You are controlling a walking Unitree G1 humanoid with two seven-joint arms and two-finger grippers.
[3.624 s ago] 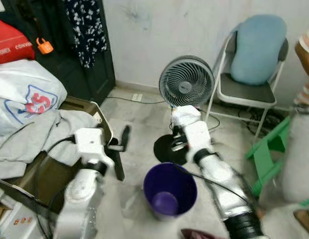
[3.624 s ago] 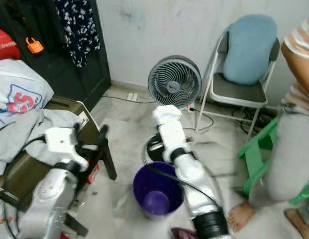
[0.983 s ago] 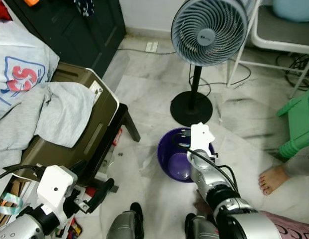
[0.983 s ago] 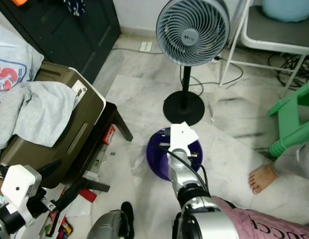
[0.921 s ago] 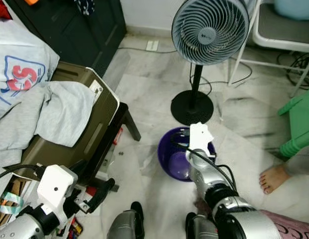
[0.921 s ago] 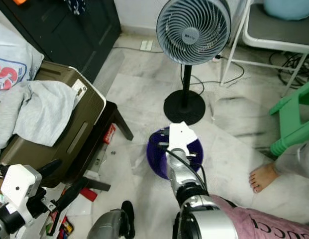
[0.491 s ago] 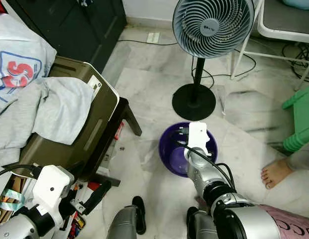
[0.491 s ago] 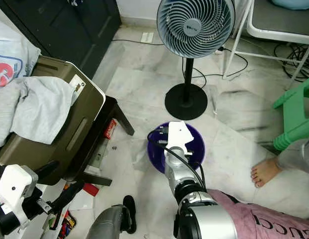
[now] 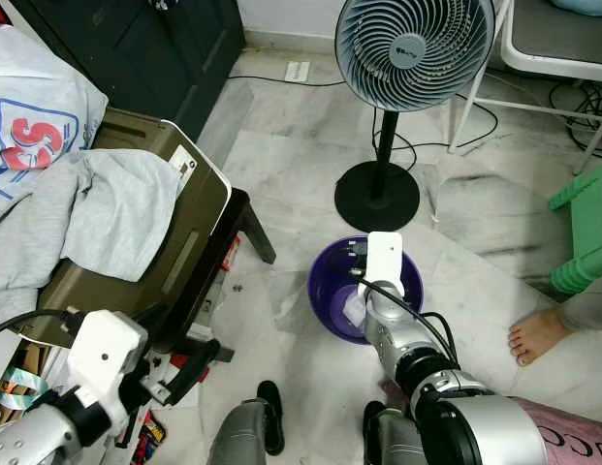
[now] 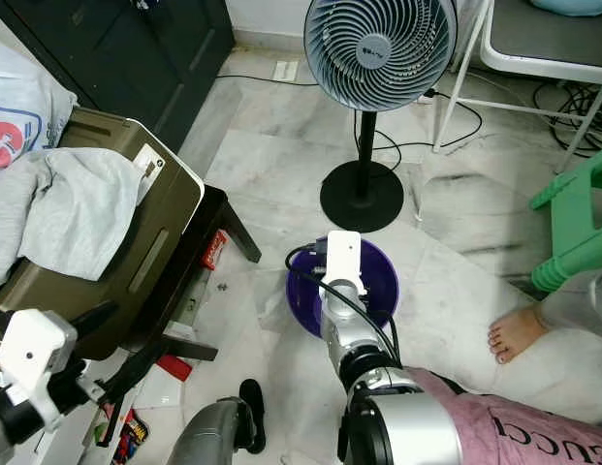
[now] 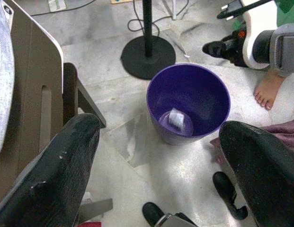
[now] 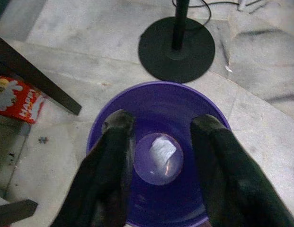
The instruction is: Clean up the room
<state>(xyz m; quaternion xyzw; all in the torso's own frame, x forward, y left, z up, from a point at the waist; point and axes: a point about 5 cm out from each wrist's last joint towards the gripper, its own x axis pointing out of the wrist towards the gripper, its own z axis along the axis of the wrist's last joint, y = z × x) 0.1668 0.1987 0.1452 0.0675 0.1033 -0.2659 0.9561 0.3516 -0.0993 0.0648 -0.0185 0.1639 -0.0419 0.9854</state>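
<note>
Fan (image 9: 414, 58) on black base by a chair leg (image 9: 467, 85); green stool (image 9: 584, 242) w/ a bare foot (image 9: 535, 337) near (cables behind).

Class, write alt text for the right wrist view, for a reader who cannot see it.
The right gripper, fingers open, hangs over a purple bin with a white scrap at its bottom. The black fan base stands beyond on the marble floor.

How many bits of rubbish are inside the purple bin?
1. A small white crumpled wrapper lies on the bottom of the round purple plastic bin, under the open right gripper. Its fingers hide some of the inside.
</note>
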